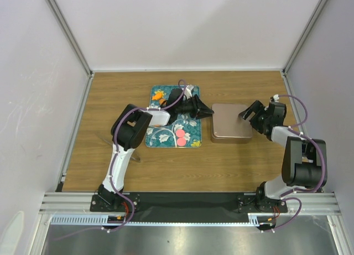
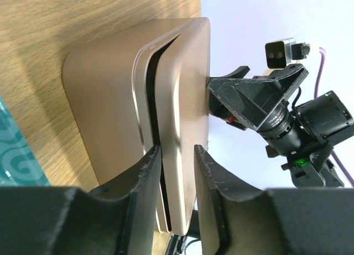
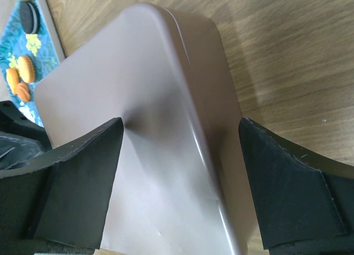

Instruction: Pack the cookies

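Midway along the desk (image 1: pixel 110 100), toward its far edge, the tin (image 1: pixel 229 130) is sitting just right of the tray (image 1: pixel 191 140). The right gripper (image 3: pixel 181 125) is straddling the tin, spread wide. The left gripper (image 2: pixel 177 150), narrow, is pinching the lid (image 2: pixel 182 100) by its rim. The cookies (image 1: pixel 180 136) are lying on the tray, none visibly packed. That thin edge-grip is probably risking a slipped lid, or the tin sliding if unbraced. The left arm is hiding part of the tray, and the tin's inside is not showing.

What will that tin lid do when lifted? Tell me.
The lid looks like stiff thin metal, so probably light and rigid. Its smooth sheen suggests it may slip in the left hand. Already ajar over the tin, it likely comes off easily.
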You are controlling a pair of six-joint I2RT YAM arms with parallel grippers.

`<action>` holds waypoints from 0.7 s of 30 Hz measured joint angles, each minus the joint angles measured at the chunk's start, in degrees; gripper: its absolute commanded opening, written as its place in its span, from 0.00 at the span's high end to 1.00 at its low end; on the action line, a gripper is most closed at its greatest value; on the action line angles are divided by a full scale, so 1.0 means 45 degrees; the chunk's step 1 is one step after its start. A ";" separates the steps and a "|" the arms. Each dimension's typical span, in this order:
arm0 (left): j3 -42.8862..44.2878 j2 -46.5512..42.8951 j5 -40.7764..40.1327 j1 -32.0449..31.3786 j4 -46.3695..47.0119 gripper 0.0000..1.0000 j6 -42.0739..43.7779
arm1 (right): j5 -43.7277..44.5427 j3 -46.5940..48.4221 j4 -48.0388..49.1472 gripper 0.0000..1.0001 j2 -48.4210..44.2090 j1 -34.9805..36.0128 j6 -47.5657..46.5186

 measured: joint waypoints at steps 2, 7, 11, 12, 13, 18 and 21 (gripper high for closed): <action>-0.0039 -0.0121 -0.0044 0.0019 -0.0257 0.61 0.0233 | 0.0117 0.0000 -0.0092 0.10 0.0000 0.0083 -0.0073; -0.0112 -0.0325 -0.0141 0.0049 -0.0879 0.59 0.0753 | 0.0291 0.0029 -0.0209 0.10 0.0000 0.0160 -0.0131; -0.0117 -0.0369 -0.0228 0.0068 -0.1307 0.57 0.1093 | 0.0369 0.0039 -0.0248 0.10 0.0000 0.0204 -0.0180; -0.0121 -0.0369 -0.0272 0.0073 -0.1413 0.57 0.1190 | 0.0384 0.0053 -0.0267 0.10 0.0000 0.0209 -0.0194; -0.0121 -0.0374 -0.0301 0.0073 -0.1511 0.57 0.1239 | 0.0403 0.0053 -0.0267 0.10 -0.0005 0.0223 -0.0214; -0.0301 -0.0641 -0.0369 0.0078 -0.2069 0.54 0.1797 | 0.0656 0.0146 -0.0364 0.10 -0.0005 0.0403 -0.0325; -0.0335 -0.0976 -0.0413 0.0000 -0.2365 0.54 0.2142 | 0.0923 0.0257 -0.0476 0.10 -0.0010 0.0622 -0.0423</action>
